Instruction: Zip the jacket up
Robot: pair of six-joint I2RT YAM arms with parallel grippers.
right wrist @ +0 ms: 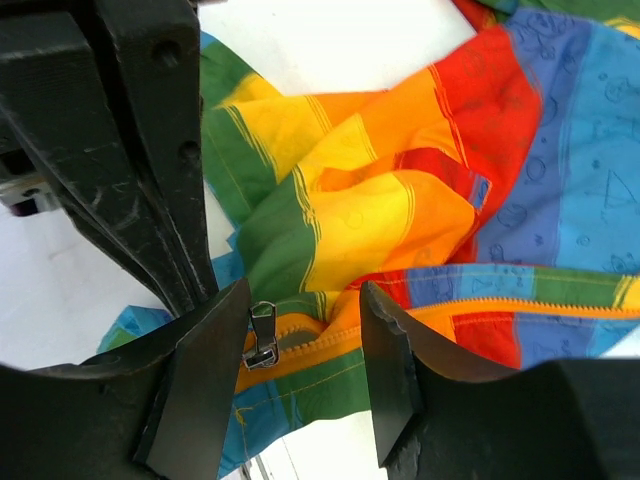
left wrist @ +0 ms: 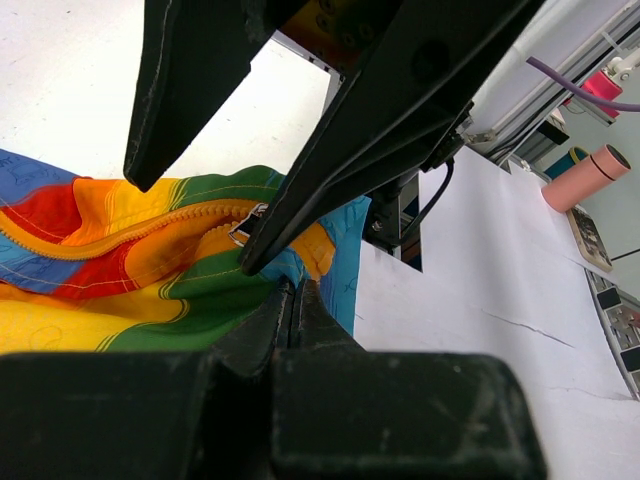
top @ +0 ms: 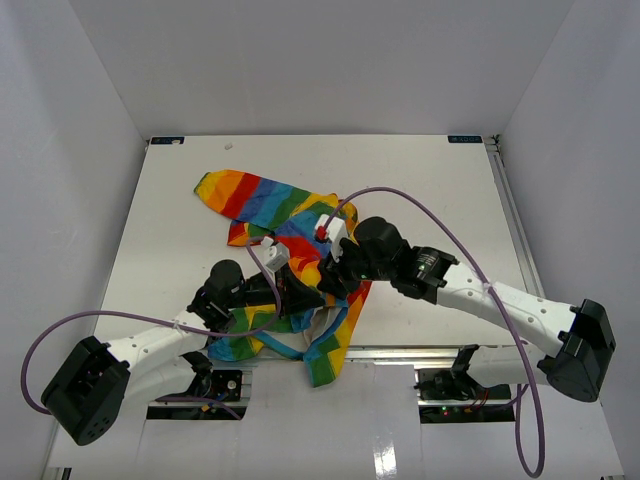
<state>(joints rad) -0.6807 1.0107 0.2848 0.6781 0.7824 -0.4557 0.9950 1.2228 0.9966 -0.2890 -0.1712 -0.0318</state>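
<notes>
The rainbow-striped jacket [top: 270,205] lies crumpled on the white table, its lower part hanging over the near edge. My left gripper [left wrist: 293,290] is shut, its tips pinching the jacket's blue and orange hem [left wrist: 335,250] at the bottom of the zip. My right gripper [right wrist: 305,290] stands open astride the orange zipper track [right wrist: 330,340]. The small metal zipper pull [right wrist: 262,335] sits just beside its left finger [right wrist: 205,370], not clamped. In the top view both grippers meet over the jacket's lower middle: the left gripper [top: 290,295], the right gripper [top: 335,283].
The left gripper's black fingers [right wrist: 150,150] crowd the right wrist view at upper left. Purple cables [top: 420,210] loop over the table. The table's near edge with a metal rail [top: 400,352] runs just below the jacket. A pink cylinder [left wrist: 585,175] lies off the table.
</notes>
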